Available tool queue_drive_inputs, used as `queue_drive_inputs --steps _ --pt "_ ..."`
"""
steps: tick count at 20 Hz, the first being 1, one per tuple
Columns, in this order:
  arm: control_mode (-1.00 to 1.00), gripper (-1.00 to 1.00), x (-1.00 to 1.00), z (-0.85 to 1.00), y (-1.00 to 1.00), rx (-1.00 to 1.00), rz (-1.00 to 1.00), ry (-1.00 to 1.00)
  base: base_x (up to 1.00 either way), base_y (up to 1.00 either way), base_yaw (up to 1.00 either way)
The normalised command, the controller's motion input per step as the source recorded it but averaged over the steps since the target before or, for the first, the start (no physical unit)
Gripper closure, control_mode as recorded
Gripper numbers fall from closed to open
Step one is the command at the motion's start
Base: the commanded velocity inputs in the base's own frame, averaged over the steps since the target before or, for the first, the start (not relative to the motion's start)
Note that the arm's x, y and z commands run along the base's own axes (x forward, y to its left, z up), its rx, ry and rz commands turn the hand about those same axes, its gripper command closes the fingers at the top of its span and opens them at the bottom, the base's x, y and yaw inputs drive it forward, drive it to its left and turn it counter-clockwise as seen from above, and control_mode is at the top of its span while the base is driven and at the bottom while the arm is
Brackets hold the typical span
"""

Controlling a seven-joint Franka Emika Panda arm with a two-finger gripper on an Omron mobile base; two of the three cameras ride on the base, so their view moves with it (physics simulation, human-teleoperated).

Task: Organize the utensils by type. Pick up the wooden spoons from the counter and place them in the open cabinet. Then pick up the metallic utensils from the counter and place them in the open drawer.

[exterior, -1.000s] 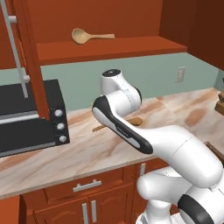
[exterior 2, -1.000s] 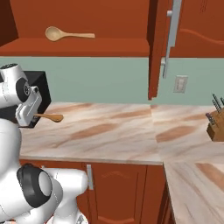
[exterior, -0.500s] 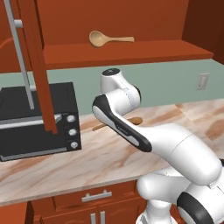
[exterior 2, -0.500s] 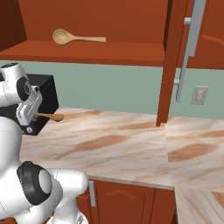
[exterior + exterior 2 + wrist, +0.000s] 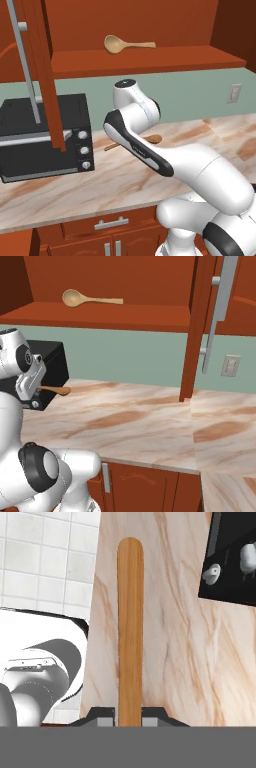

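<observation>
Gripper [image 5: 130, 714] clenched on a wooden spoon [image 5: 130, 627], handle running straight out between the fingers, carried above the counter [image 5: 130, 421] just right of the black toaster oven [image 5: 42, 135]. Second wooden spoon [image 5: 127, 45] lying on the open cabinet shelf [image 5: 105, 316] above.

One tan wooden spoon [image 5: 127, 44] lies flat on the open cabinet's shelf [image 5: 150, 59] — round bowl to the left, handle pointing right. A second wooden spoon [image 5: 130, 627] is held level above the pinkish-tan marble surface [image 5: 130, 421] — its straight handle clamped in the end effector [image 5: 129, 717].
</observation>
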Motion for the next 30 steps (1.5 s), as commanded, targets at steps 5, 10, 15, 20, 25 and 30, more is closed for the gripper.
queue_drive_inputs --steps 5,10,15,20,25,30 --pt "-1.00 1.00 -0.03 0.01 -0.09 0.00 0.00 0.00 0.00 -0.01 0.00" --pt "-1.00 1.00 -0.07 0.15 -0.23 0.00 0.04 -0.03 0.00 0.00 0.00" --pt "-1.00 1.00 -0.22 0.24 -0.35 0.00 0.14 -0.08 0.00 0.00 0.00" --pt "-1.00 1.00 -0.31 0.33 -0.28 0.00 0.14 -0.09 0.00 0.00 0.00" --pt "-1.00 1.00 -0.35 0.31 -0.27 0.00 0.17 -0.13 0.00 0.00 0.00" --pt "-1.00 1.00 -0.30 0.42 -0.27 0.01 0.16 -0.04 0.00 0.00 0.00"
